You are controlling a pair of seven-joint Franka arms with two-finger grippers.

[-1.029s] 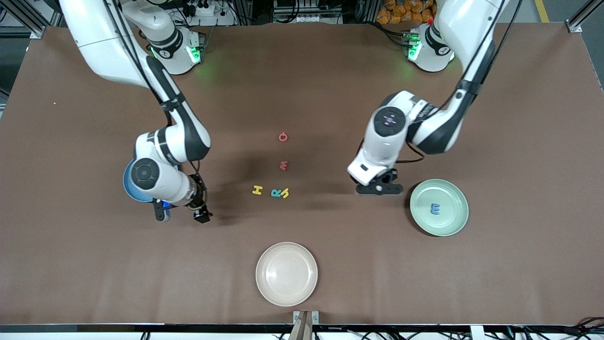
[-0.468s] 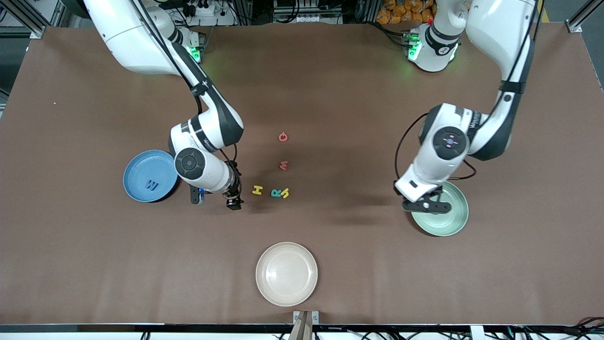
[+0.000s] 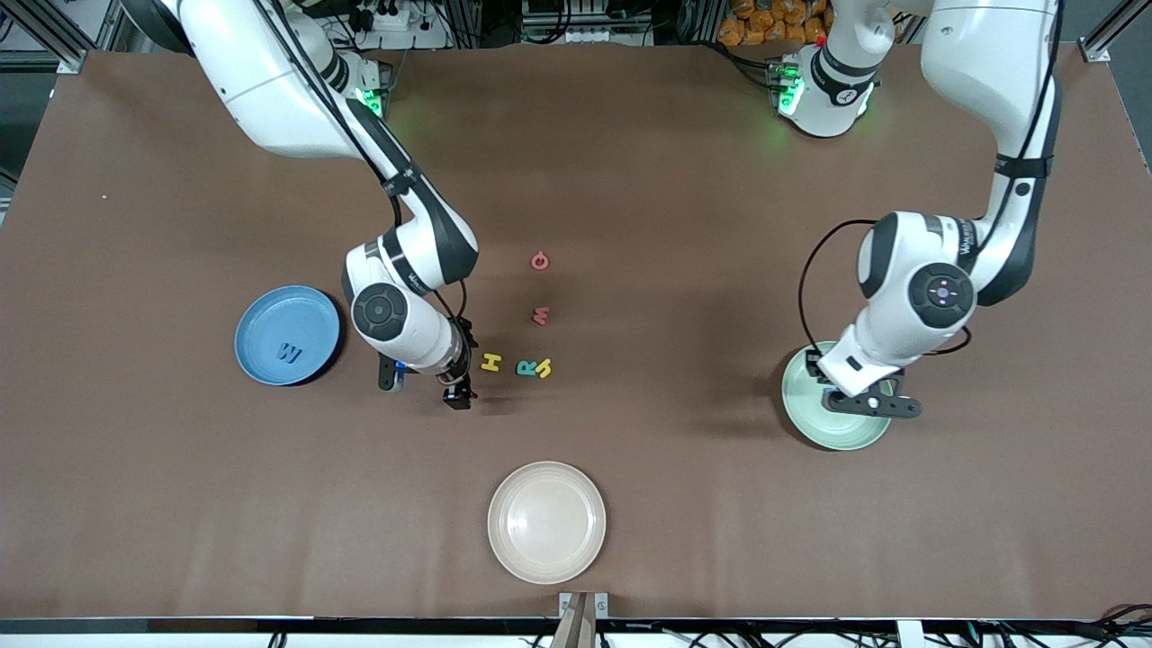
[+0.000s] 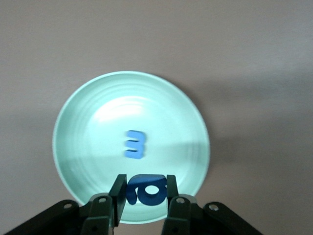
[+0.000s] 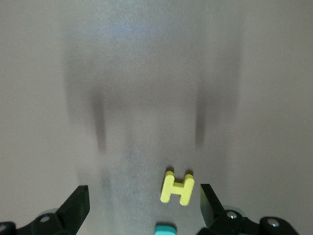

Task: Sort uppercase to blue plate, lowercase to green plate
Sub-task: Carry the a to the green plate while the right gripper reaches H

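Note:
My left gripper (image 3: 864, 401) hangs over the green plate (image 3: 804, 410), shut on a blue lowercase a (image 4: 146, 190). A blue m (image 4: 135, 145) lies in that green plate (image 4: 83, 122). My right gripper (image 3: 423, 387) is open, low over the table beside the yellow H (image 3: 490, 362). In the right wrist view the H (image 5: 178, 187) lies near one finger (image 5: 208, 198) and the teal R (image 5: 166, 228) shows at the edge. On the table lie the R (image 3: 526, 367), yellow H (image 3: 544, 367), red m (image 3: 540, 315) and red G (image 3: 539, 261). The blue plate (image 3: 270, 315) holds a blue W (image 3: 289, 352).
A cream plate (image 3: 546, 522) sits nearest the front camera, in the middle of the table's length. The brown table (image 3: 684, 504) holds letters between the three plates. Both arm bases (image 3: 823, 90) stand along the edge farthest from the camera.
The right arm swung from over the blue plate to beside the yellow H. The left arm carried the blue a from over bare table to over the green plate.

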